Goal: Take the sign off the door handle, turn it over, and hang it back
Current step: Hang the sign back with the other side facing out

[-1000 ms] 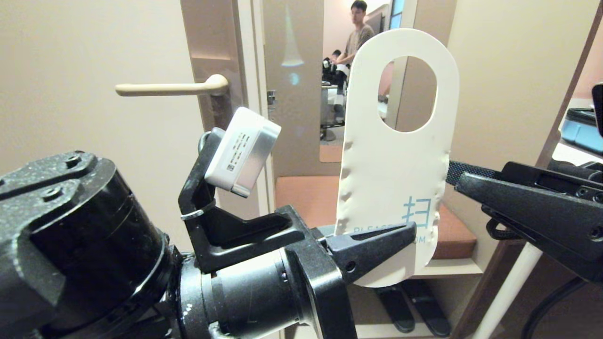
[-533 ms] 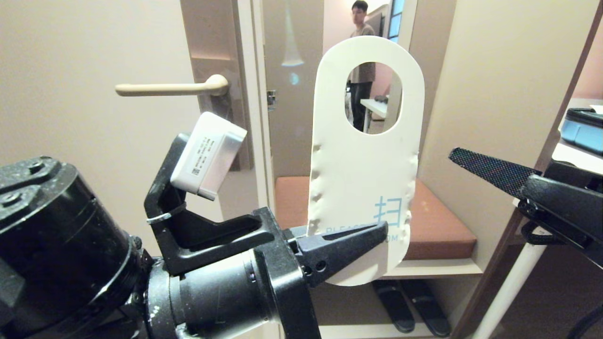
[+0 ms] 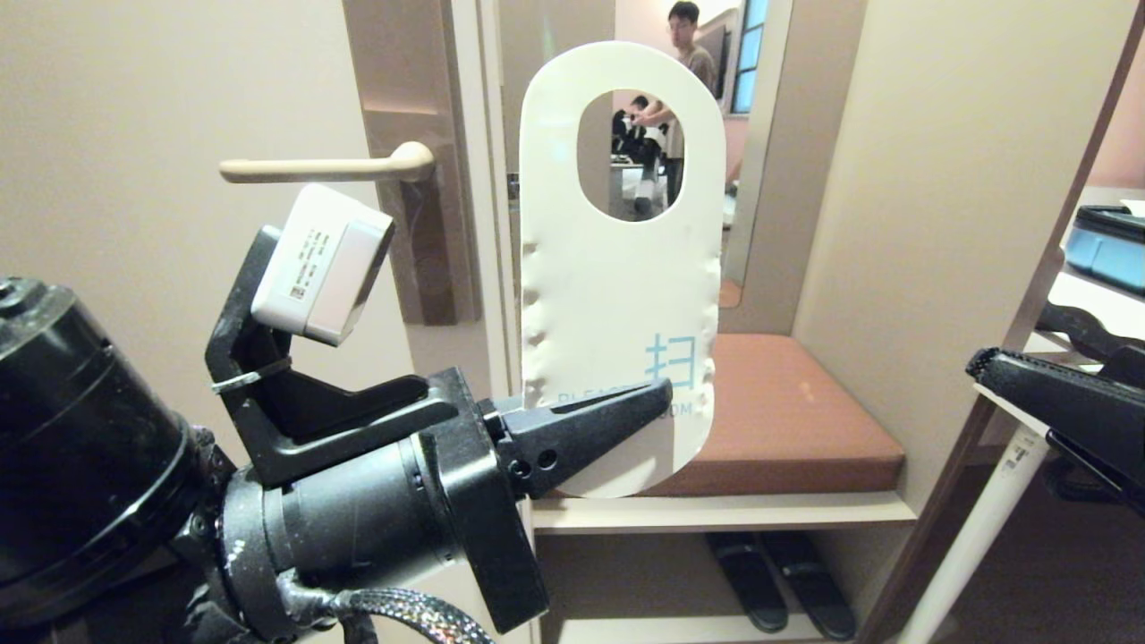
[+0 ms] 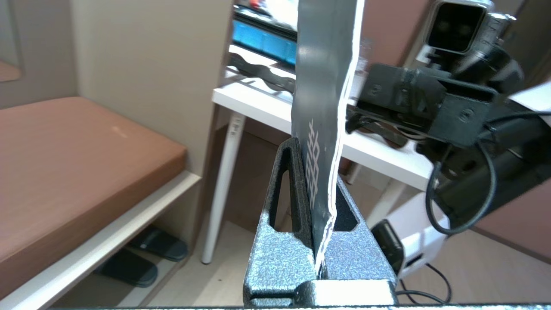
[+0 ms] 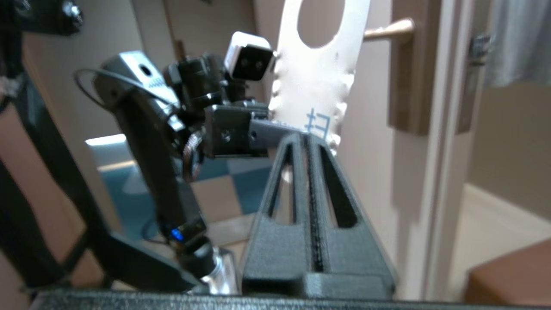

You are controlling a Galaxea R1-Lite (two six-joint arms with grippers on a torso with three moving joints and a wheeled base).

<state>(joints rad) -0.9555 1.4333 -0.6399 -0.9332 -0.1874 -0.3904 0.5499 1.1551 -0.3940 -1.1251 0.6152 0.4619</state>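
Observation:
The sign (image 3: pixel 617 286) stands upright in the air with its white face and blue lettering toward the head view, its hole at the top. My left gripper (image 3: pixel 660 395) is shut on its lower part. In the left wrist view the sign (image 4: pixel 323 86) shows edge-on with its dark face, pinched between the left gripper (image 4: pixel 317 148) fingers. The cream door handle (image 3: pixel 322 167) is bare, left of the sign and apart from it. My right gripper (image 3: pixel 984 367) is off to the right, away from the sign. The right gripper (image 5: pixel 308 138) is shut on nothing, with the sign (image 5: pixel 316 86) and the door handle (image 5: pixel 387 30) beyond it.
A tall brown plate (image 3: pixel 402 134) backs the handle on the door. Right of the door is a bench with a brown cushion (image 3: pixel 787 420), with slippers (image 3: pixel 760 581) under it. A white table (image 3: pixel 1091 295) with a blue item (image 3: pixel 1105 246) stands at the right. A person (image 3: pixel 684 45) is far behind.
My left gripper has carried the sign leftward, nearer the door. My right gripper has drawn back to the right edge and gone from open to shut.

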